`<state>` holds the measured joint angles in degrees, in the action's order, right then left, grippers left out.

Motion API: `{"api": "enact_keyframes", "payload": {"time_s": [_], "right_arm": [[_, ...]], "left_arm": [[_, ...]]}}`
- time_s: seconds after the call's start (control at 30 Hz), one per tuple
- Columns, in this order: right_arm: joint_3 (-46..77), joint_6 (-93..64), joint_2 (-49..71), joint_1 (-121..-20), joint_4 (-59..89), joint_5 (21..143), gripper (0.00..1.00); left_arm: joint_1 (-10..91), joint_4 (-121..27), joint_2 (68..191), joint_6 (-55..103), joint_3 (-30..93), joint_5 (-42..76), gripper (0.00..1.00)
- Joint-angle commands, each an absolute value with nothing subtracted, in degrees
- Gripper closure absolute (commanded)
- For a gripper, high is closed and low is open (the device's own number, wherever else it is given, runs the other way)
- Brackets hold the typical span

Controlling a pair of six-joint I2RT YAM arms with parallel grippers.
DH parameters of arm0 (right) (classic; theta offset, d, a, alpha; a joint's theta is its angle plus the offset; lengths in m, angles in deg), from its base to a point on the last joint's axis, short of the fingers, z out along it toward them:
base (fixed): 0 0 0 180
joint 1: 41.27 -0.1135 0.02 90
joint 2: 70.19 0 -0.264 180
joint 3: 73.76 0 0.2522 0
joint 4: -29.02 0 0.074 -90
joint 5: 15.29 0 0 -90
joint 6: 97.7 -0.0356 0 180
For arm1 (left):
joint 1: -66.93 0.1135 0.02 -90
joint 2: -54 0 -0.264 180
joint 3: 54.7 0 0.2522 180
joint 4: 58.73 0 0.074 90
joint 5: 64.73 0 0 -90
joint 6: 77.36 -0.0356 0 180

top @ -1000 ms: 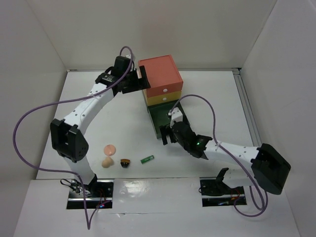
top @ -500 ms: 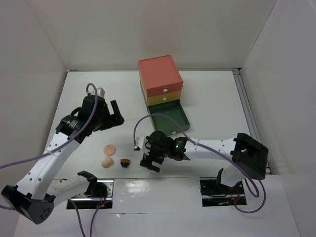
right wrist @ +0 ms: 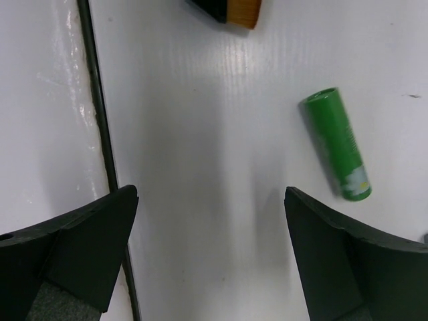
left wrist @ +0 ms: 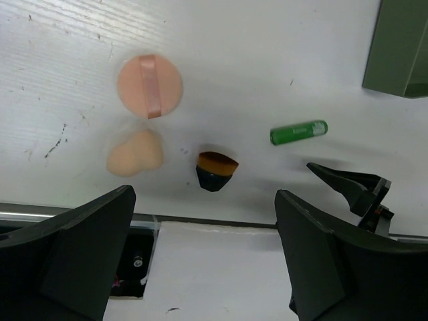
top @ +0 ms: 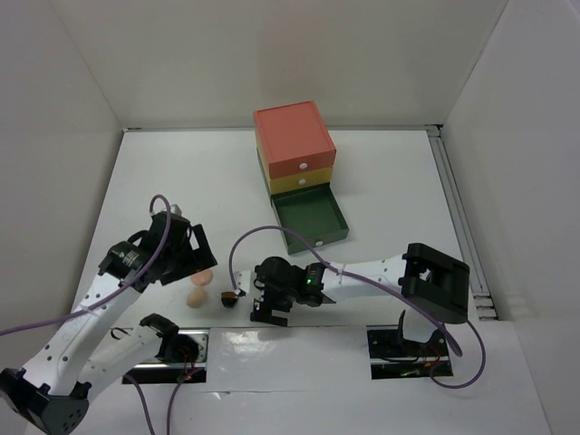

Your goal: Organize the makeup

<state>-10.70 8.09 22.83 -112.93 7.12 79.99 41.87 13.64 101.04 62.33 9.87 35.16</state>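
Observation:
A round peach puff [left wrist: 149,85], a peach sponge [left wrist: 134,154], a short black brush with orange bristles [left wrist: 215,170] and a green tube [left wrist: 298,132] lie on the white table near its front edge. My left gripper [left wrist: 204,254] is open and empty above them; in the top view [top: 192,260] it partly covers the puff [top: 207,275]. My right gripper [right wrist: 210,254] is open and empty, low over the table, with the green tube [right wrist: 334,142] just ahead of its right finger and the brush [right wrist: 227,10] further ahead. In the top view the right gripper [top: 263,292] hides the tube.
The drawer box stands at the back middle: orange top [top: 292,136], yellow drawer [top: 304,181], and the green bottom drawer [top: 311,217] pulled open. Its corner shows in the left wrist view [left wrist: 401,47]. The table's front seam [right wrist: 100,134] runs beside my right gripper.
My left arm has swung from the drawer box down to the puff and sponge. My right arm has moved from the green drawer to the front, over the green tube.

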Motion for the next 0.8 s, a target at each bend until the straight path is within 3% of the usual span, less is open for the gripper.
{"api": "enact_keyframes", "payload": {"time_s": [0.0, 0.3, 0.5, 0.63, 0.77], "right_arm": [[-8.93, 8.64, 22.71, -113.34, 11.31, 76.83, 0.03], [-9.54, 9.87, 19.91, -110.88, 11.92, 75.77, 0.03], [-13.5, 5.05, 12.19, -104.21, 13.24, 75.16, 0.04], [-15.53, 0.65, 6.03, -99.2, 15.18, 73.66, 0.04], [-16.67, 0.03, 0.84, -95.15, 14.31, 75.41, 0.04]], "left_arm": [[41.62, 14.36, 98.56, 66.51, 8.91, 33.45, 0.0], [36.53, 7.87, 101.89, 71.52, 2.05, 27.39, 0.11], [23.54, 3.46, 117.31, 75.38, 2.74, 31.85, 0.16], [20.53, 3.46, 129.3, 76.45, 5.3, 34.67, 0.19], [20.52, 3.46, 137.48, 77.06, 6.61, 36.6, 0.29]]}}
